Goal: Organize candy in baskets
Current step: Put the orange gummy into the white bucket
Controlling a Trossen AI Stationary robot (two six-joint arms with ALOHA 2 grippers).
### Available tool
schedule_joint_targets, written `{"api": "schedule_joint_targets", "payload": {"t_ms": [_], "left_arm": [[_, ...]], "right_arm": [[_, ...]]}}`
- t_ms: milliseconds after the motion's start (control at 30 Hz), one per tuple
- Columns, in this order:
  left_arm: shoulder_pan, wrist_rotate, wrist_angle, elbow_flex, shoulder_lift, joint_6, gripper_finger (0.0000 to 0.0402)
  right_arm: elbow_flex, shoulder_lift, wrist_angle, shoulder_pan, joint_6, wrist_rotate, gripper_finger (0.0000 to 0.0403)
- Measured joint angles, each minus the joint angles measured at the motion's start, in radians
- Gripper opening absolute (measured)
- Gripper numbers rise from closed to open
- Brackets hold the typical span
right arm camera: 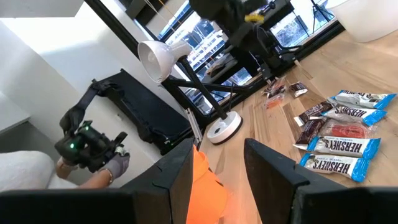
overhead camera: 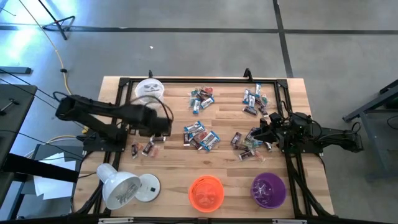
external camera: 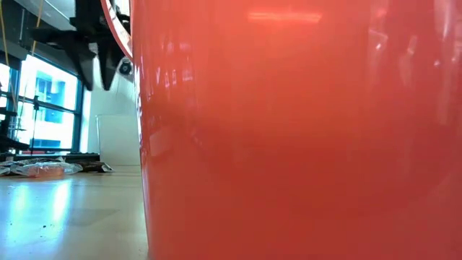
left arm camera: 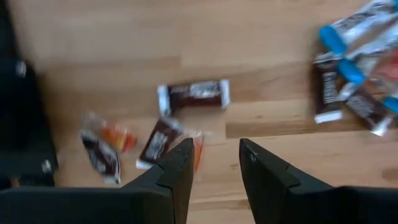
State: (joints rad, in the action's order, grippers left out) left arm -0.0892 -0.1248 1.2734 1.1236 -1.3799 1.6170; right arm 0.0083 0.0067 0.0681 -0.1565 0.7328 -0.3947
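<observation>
- High view: wooden counter (overhead camera: 168, 162), plank-grained, bounded by a black frame; bare wood lies between the candy piles and the near edge where the baskets stand.
- Three round baskets: white basket (overhead camera: 150, 89) at the far left corner of the frame; orange basket (overhead camera: 206, 192) and purple basket (overhead camera: 268, 189) side by side near the front edge, well apart from the white one.
- Candy, in glossy wrappers, lies in about five loose clusters: far centre (overhead camera: 201, 99), far right (overhead camera: 255, 99), centre (overhead camera: 200, 135), right of centre (overhead camera: 246, 147), and a small group (overhead camera: 147, 148) at the left.
- Left claw (overhead camera: 166, 126) hangs just beside the small left group; left wrist view shows its fingers (left arm camera: 176, 176) parted over bare wood, nothing between them, a dark brown bar (left arm camera: 193, 95) just beyond.
- Right claw (overhead camera: 264, 132) is at the right-hand clusters; right wrist view shows its fingers (right arm camera: 278, 180) apart and empty.
- White dome lamp (overhead camera: 121, 188) lies at the front left corner.
- Low view: orange basket wall (external camera: 303, 130) fills most of the frame.
</observation>
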Motion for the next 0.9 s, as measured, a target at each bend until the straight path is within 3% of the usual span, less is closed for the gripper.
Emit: {"api": "schedule_joint_targets", "payload": {"t_ms": [267,467,900], "left_arm": [[-0.120,-0.054,0.086,-0.019,-0.139,0.407,0.0117],[-0.180,-0.053,0.007,-0.090,-0.180,0.649,0.0117],[-0.212,0.022,0.001,-0.267,-0.055,0.704,0.0117]], "right_arm": [[0.000,0.000,0.000,0.000,0.000,0.000,0.0138],[0.000,0.000,0.000,0.000,0.000,0.000,0.0138],[0.000,0.000,0.000,0.000,0.000,0.000,0.0138]]}}
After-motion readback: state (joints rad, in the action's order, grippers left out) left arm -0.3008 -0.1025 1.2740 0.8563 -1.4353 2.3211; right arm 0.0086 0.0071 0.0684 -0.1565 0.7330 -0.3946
